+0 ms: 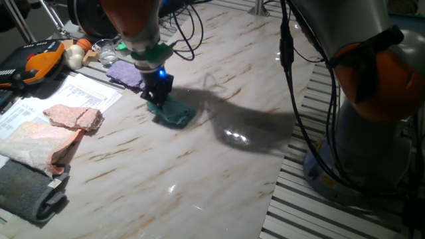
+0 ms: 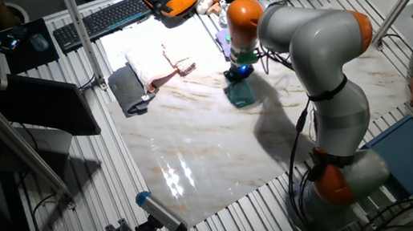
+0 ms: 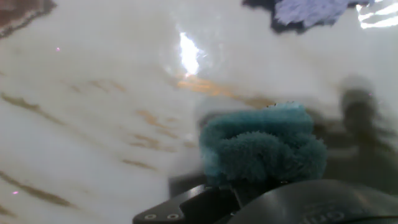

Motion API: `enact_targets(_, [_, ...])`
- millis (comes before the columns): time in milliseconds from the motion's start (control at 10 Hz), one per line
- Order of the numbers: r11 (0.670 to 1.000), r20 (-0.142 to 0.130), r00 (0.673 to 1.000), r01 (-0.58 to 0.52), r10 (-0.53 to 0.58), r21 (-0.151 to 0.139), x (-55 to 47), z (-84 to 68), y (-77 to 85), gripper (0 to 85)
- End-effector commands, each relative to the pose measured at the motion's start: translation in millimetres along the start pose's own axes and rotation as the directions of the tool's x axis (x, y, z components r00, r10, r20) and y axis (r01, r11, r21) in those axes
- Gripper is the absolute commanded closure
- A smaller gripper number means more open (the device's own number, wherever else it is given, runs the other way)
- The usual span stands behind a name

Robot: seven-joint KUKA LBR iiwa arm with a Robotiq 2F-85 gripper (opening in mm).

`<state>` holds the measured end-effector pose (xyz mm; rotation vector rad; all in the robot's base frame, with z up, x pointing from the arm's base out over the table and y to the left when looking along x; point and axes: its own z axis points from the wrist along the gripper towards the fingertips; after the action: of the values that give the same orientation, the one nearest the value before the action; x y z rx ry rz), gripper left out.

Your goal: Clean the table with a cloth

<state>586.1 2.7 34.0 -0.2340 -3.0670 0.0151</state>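
With the cloth [image 1: 174,113] at its jaws, the gripper [image 1: 158,95] hovers just above the table [image 1: 219,172] near its far edge, just beside the purple cloth [image 1: 126,72]. In the hand view the teal cloth bunches up against the gripper body, which suggests the jaws are clamped on a fold of it; the fingertips themselves are buried in the pile, so the grip is a judgement, not a certainty.

Risks from this position:
- The cloth is crumpled, not flat. A sideways stroke could roll it further, so that little of it touches the slab.
- If the hold is shallow, friction on the table could pull the cloth free.
- A stroke toward the purple cloth could drag that cloth along.
- The pink cloths [image 1: 63,129] and the grey cloth [image 1: 30,189] lie at the near corner; a long stroke could push them off.

Hard to make out: the hand view is blurred, and no dirt or spill can be seen on the table.
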Motion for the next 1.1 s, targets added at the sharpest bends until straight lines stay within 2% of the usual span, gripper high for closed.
enact_targets(0, [1.0, -0.004, 1.0, 0.015, -0.015, -0.001, -4.2, -1.5, -8.6, 85.0])
enact_targets(400, [0.998, -0.016, 0.998, 0.06, -0.061, -0.015, -10.4, 0.6, -43.6, 85.0])
enact_targets(1000, [0.991, -0.024, 0.991, 0.131, -0.131, -0.006, -8.5, -1.5, -95.4, 85.0])
